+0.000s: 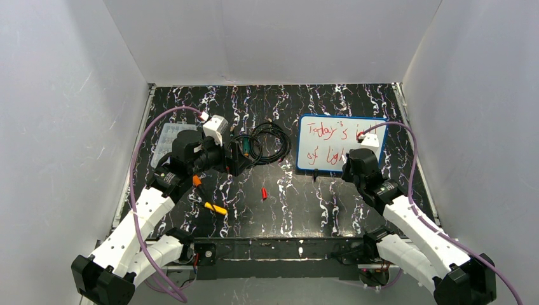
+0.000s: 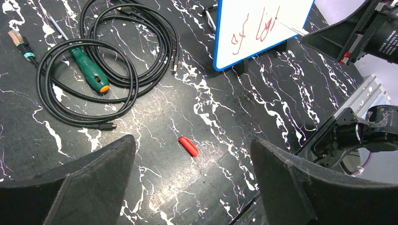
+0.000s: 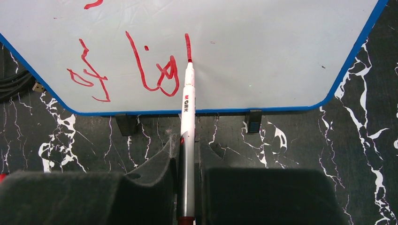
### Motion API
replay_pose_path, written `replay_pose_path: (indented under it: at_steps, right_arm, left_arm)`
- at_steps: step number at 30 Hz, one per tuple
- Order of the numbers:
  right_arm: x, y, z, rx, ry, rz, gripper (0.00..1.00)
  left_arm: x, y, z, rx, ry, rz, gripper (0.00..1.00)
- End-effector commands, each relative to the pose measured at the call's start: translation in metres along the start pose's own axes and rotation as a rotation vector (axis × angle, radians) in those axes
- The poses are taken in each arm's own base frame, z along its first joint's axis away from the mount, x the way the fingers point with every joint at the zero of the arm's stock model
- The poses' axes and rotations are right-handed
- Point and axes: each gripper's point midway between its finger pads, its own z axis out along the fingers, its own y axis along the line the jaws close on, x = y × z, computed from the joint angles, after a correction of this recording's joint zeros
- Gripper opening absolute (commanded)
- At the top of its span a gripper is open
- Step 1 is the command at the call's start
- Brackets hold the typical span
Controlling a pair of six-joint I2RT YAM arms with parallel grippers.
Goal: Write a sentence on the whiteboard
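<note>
The whiteboard (image 3: pixel 281 51) stands on its small black feet at the back right of the table (image 1: pixel 286 210), tilted to face the arms. The sentence (image 1: pixel 324 131) runs over 2 lines in red: the upper begins "Today's" and then disappears behind the right wrist in the top view, and the lower reads "of lig" plus 1 fresh upright stroke. You are, by my reading, mid-word on line 2. That stroke looks like the start of another letter, so the rest of the word and anything after it are left to write. Plenty of bare board lies to its right.

The marker (image 3: pixel 188 108) has its red tip touching the board at the foot of that stroke. The right gripper (image 3: pixel 188 154) is clamped on the marker's barrel, just in front of the board's lower edge.

The left gripper (image 2: pixel 192 159) hangs above the table with its fingers wide apart and nothing between them, well clear of the board. Below it lies a red cap (image 2: pixel 188 146), with a black cable coil (image 2: pixel 56 101) and a green screwdriver (image 2: pixel 89 70) further left.
</note>
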Motion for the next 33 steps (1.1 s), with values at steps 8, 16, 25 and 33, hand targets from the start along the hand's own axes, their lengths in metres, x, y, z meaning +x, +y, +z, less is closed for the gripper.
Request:
replay_pose_path:
  at_steps: [8, 16, 25, 33]
  right_arm:
    - [-0.020, -0.009, -0.002, 0.061, -0.069, 0.015, 0.01]
    - [-0.005, -0.013, -0.002, 0.066, -0.027, 0.018, 0.01]
    - [0.015, -0.012, 0.000, 0.054, 0.036, 0.028, 0.01]
    - [0.019, -0.012, -0.002, 0.053, 0.061, 0.036, 0.01]
  left_arm:
    - [-0.004, -0.002, -0.003, 0.013, -0.023, 0.007, 0.91]
    - [-0.004, -0.002, -0.003, 0.013, -0.024, 0.007, 0.91]
    - [-0.004, -0.002, -0.003, 0.013, -0.023, 0.005, 0.91]
    - [-0.005, -0.003, -0.003, 0.015, -0.025, 0.006, 0.91]
